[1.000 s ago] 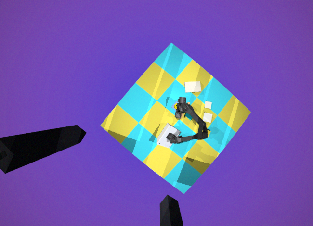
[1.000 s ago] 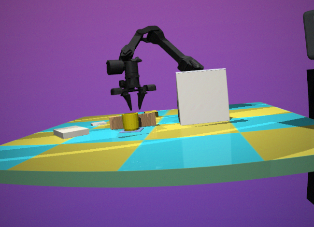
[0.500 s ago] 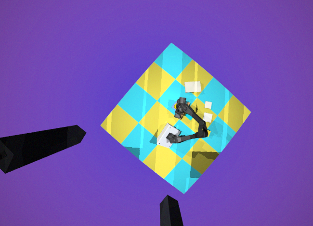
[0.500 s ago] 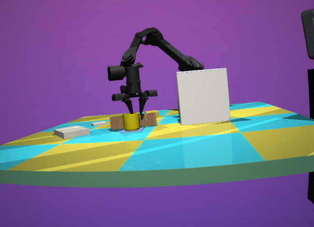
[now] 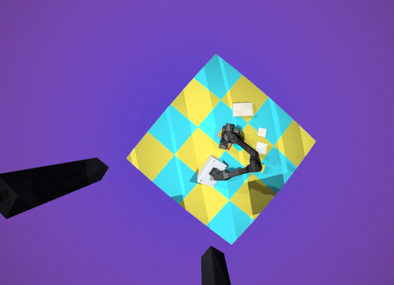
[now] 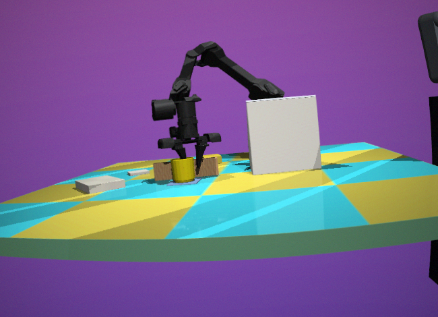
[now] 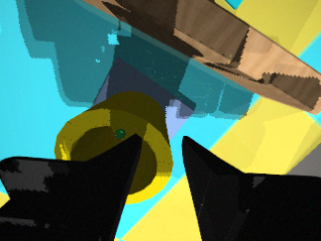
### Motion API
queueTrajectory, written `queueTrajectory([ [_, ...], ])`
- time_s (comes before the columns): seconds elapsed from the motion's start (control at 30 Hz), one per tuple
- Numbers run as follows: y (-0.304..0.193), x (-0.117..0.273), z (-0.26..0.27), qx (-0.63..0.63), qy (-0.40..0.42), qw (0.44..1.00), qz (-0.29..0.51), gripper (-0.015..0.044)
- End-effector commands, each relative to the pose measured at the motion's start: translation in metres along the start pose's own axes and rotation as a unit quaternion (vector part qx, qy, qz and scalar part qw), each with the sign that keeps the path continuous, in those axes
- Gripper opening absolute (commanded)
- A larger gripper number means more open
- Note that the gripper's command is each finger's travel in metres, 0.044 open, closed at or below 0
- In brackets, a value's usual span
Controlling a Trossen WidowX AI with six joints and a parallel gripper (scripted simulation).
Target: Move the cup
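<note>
The yellow cup (image 5: pixel 220 134) (image 6: pixel 182 170) (image 7: pixel 136 104) stands upright on a lavender pad (image 6: pixel 196 181) (image 7: pixel 177 118). A green marble (image 7: pixel 120 133) shows inside it; the rest of the inside is partly hidden by a finger. My gripper (image 6: pixel 190 166) (image 7: pixel 161 139) points down, partly open, with nothing pinched. In the wrist view the left fingertip is over the cup's mouth and the right one is outside its rim, with the near wall between them. In the top view the arm hides the fingers. I cannot make out the other pad.
A wooden bar (image 6: pixel 162 171) (image 7: pixel 213 29) stands close behind the cup. A white block (image 5: pixel 242 109) (image 6: pixel 102 185) and two small white squares (image 5: pixel 262 131) (image 5: pixel 261 148) lie around. A tall white box (image 5: pixel 207 171) (image 6: pixel 284 134) is by the arm's base. A yellow block (image 6: pixel 216 158) lies behind the bar.
</note>
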State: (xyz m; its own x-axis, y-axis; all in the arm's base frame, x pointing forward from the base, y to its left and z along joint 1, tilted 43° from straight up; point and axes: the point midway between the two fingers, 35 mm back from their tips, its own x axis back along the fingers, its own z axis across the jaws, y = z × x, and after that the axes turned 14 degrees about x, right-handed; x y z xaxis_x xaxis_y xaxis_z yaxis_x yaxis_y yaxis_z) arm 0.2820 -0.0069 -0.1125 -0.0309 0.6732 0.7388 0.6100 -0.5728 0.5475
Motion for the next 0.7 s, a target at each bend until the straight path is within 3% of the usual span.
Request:
queueTrajectory([
  [0.0, -0.0004, -0.0024, -0.0011, 0.004, 0.000, 1.000, -0.002, 0.0167],
  [0.67, -0.0001, -0.0007, -0.0003, 0.000, 0.000, 1.000, 0.000, 0.0033],
])
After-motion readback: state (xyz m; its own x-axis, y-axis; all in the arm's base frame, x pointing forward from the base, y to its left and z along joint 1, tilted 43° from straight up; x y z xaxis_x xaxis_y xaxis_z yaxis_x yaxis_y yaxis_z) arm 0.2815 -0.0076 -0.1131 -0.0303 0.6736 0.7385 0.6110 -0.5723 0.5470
